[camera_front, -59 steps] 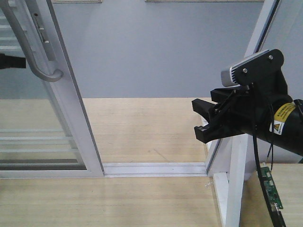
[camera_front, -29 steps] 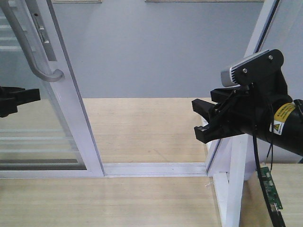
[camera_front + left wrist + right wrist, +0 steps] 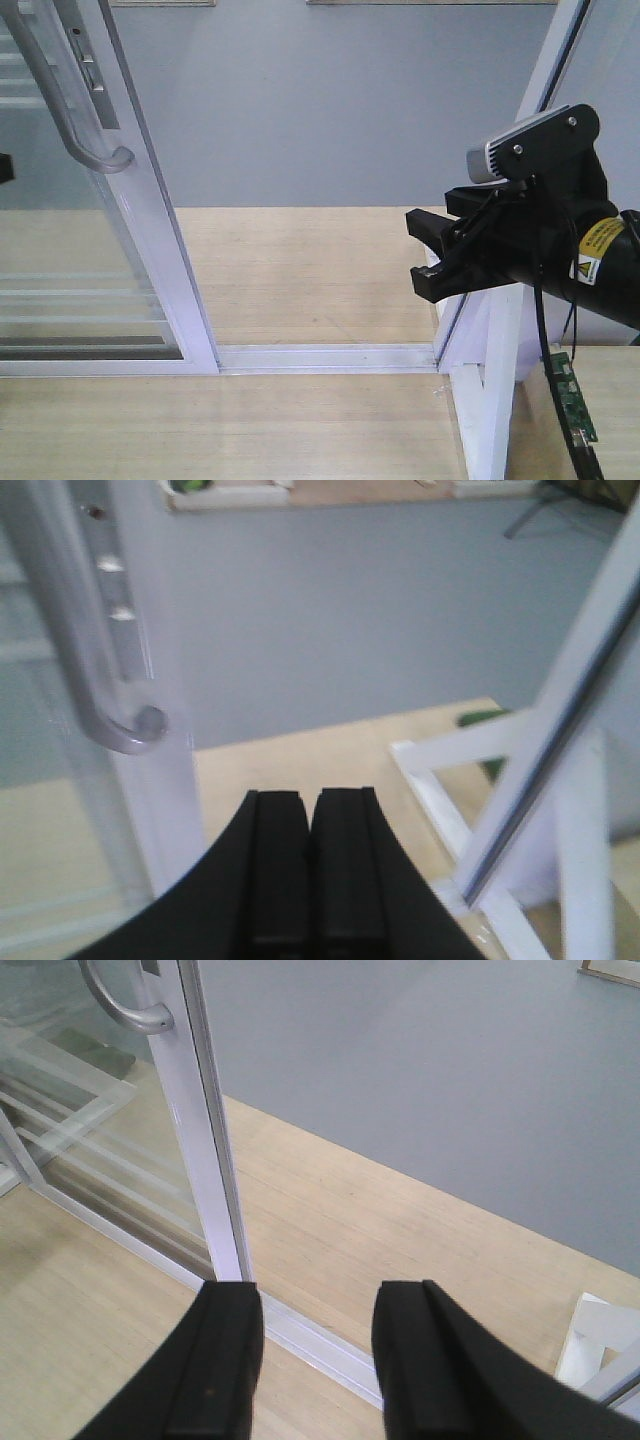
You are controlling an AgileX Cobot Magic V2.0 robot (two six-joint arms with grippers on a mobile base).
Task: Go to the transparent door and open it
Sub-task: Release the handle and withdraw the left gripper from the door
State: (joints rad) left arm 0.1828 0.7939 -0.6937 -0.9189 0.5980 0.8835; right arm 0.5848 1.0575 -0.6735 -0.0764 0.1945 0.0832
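yellow warning label (image 3: 599, 240) on the right arm, print unreadable

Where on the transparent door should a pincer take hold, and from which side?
Probably the curved pull handle on the transparent door stile. Close the fingers across its straight bar above the hooked end, approaching from the robot-facing side where it stands proud. The left pincer, now shut, looks nearest.
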